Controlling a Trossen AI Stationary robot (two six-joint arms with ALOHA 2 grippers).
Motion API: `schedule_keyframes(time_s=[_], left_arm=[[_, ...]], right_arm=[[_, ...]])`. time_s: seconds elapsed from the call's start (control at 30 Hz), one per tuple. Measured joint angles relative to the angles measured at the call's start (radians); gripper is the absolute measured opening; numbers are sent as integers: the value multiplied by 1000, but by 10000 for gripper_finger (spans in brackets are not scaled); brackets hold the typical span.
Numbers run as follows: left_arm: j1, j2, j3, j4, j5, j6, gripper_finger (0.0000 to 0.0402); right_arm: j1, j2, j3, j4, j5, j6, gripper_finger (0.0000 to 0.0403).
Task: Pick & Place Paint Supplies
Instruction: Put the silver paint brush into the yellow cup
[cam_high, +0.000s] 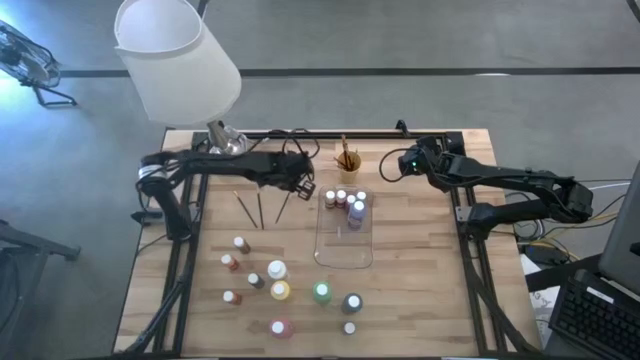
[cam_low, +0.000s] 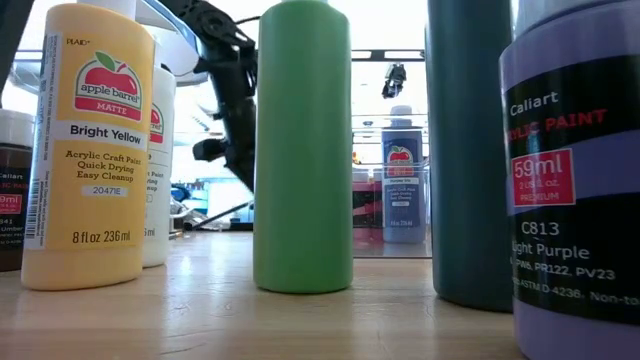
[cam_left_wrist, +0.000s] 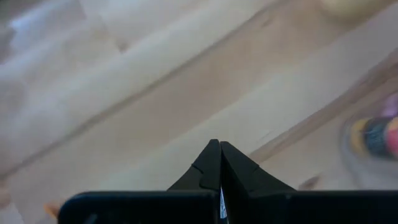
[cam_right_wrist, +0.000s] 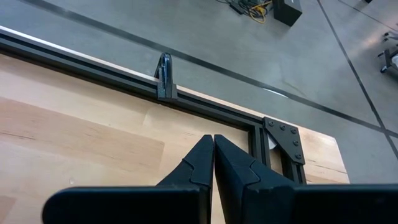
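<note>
Several small paint bottles (cam_high: 343, 200) stand at the far end of the clear tray (cam_high: 345, 250). More bottles stand loose on the near half of the table, among them a yellow one (cam_high: 280, 290) and a green one (cam_high: 321, 292). Two thin brushes (cam_high: 262, 208) lie flat left of the tray, and more stand in the orange cup (cam_high: 347, 158). My left gripper (cam_high: 305, 187) hangs shut above the table between the brushes and the tray, and a thin brush is held between its fingers (cam_left_wrist: 219, 146). My right gripper (cam_high: 393, 165) waits shut at the far edge, right of the cup.
A white lamp shade (cam_high: 175, 55) overhangs the far left corner. A dark metal frame (cam_right_wrist: 205, 102) runs along the table's far edge. In the low view, tall yellow (cam_low: 88, 150), green (cam_low: 303, 150) and purple (cam_low: 580, 180) bottles stand close to the near edge. Bare wood lies right of the tray.
</note>
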Motion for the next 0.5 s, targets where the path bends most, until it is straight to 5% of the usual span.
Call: schedule_keyframes(time_s=[0.5], left_arm=[[1, -158, 2, 394, -46, 288, 0]], right_arm=[[0, 0, 0, 4, 0, 2, 8]])
